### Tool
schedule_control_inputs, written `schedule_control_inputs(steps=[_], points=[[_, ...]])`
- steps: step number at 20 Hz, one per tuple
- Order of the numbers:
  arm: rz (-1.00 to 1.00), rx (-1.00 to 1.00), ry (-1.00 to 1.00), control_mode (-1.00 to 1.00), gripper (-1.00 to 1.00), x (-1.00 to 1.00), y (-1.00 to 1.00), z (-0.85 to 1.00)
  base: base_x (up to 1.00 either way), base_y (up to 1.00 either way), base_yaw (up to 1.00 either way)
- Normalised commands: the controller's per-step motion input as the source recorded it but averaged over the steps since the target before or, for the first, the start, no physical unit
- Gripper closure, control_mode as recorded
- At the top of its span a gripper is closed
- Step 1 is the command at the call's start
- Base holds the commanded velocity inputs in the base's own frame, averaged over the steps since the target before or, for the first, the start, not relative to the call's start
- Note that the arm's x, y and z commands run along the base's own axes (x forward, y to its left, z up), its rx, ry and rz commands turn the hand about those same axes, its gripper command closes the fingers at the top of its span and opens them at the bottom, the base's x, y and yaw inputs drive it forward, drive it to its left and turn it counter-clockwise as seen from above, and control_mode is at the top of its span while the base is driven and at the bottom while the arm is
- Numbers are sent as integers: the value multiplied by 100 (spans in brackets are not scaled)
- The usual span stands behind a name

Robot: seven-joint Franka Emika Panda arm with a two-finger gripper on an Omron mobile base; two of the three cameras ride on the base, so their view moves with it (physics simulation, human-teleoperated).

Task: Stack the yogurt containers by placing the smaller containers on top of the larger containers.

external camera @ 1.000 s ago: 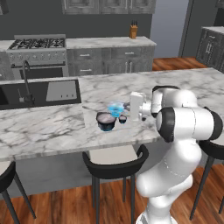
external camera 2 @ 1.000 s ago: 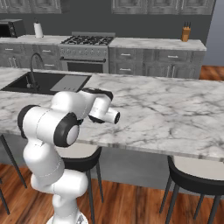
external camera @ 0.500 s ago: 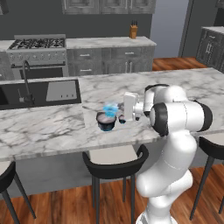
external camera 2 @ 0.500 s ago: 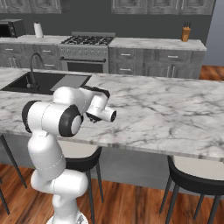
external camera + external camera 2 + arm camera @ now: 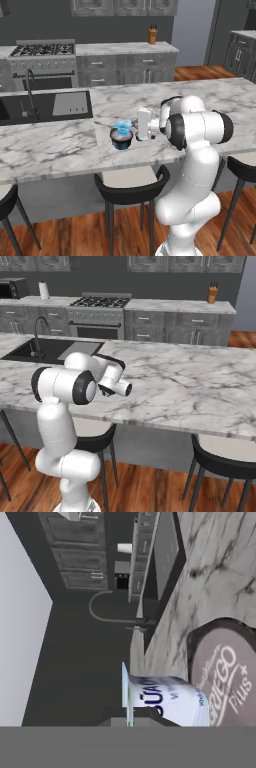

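Gripper (image 5: 136,131): closed down tight on the light-blue cup (image 5: 165,701), holding it upright next to the wide dark tub.
Blue cup: in the left base view it (image 5: 122,125) hangs just over the tub, roughly upright.
Dark tub (image 5: 121,138): on the marble counter (image 5: 60,142) near its front edge; in the hand view its pale printed lid (image 5: 225,677) faces the camera.
Step in hand: likely setting the cup on the tub.
Doing it well: keep the wrist as it is so the cup stays level, centre it over the lid, lower gently, release only once it rests flat.
Risk: a tilted release would probably let it roll off.
Tiny cup: on the counter just right of the tub in the left base view, partly hidden by the gripper.
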Motion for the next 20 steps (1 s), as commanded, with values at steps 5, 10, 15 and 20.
schedule_control_inputs(steps=[5, 10, 15, 20], points=[[0, 0, 2, -100, 100, 17, 2, -14, 0, 0, 0], [0, 0, 0, -100, 100, 10, 0, -13, 0, 0, 0], [0, 0, 1, -100, 100, 14, 3, -12, 0, 0, 0], [0, 0, 3, -100, 100, 20, 9, -10, 0, 0, 0]])
